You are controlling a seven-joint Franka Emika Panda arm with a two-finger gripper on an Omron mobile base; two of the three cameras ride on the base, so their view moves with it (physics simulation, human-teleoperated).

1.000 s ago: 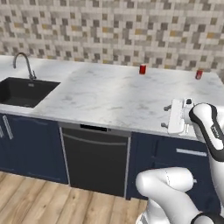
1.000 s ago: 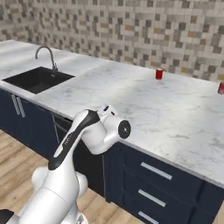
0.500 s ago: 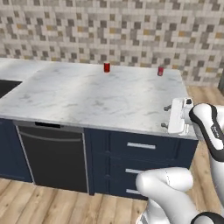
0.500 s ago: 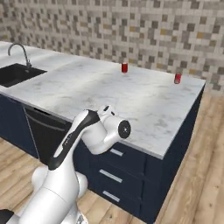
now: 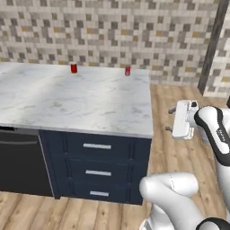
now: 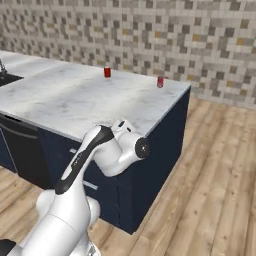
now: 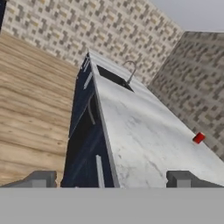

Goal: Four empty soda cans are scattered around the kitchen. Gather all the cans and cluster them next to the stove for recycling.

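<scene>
The marble counter (image 5: 90,103) stretches ahead of my gripper (image 7: 111,178), which gapes wide and holds nothing, and both red cans (image 5: 73,68) (image 5: 127,71) sit far beyond it by the backsplash, so reaching now risks clipping the counter edge.

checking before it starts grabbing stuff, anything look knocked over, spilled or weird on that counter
Nothing stands out. Two red soda cans stand upright and apart near the back edge of the marble counter, by the tile wall. No spill or damage shows. The gripper is open, off the counter's end.
</scene>
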